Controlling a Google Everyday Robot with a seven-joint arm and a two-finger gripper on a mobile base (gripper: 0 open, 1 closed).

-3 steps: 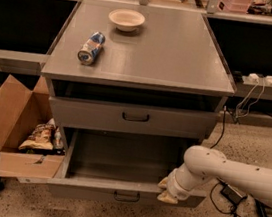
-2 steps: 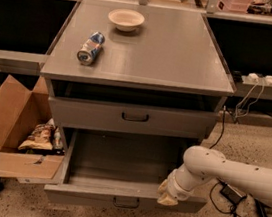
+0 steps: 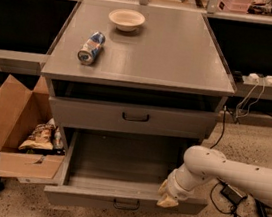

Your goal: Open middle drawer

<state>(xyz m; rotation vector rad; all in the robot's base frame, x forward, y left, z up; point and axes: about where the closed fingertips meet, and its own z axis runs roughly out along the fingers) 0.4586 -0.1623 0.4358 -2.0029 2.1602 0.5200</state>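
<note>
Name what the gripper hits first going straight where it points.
The gripper points down over the right front corner of the middle drawer; it would likely meet its front panel's top edge first, depth being unclear.

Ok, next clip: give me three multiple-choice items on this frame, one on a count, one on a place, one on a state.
1. How many things lie on the cabinet top? A: one. B: two. C: four.
2. Where is the gripper? A: over the cabinet top. B: at the middle drawer front edge, right of its handle. C: on the floor.
3. The middle drawer is: A: shut. B: lifted out onto the floor. C: pulled out.
Answers: 1 B, a bowl and a can. 2 B, it sits at the front panel's right part. 3 C, its bare inside shows.
</note>
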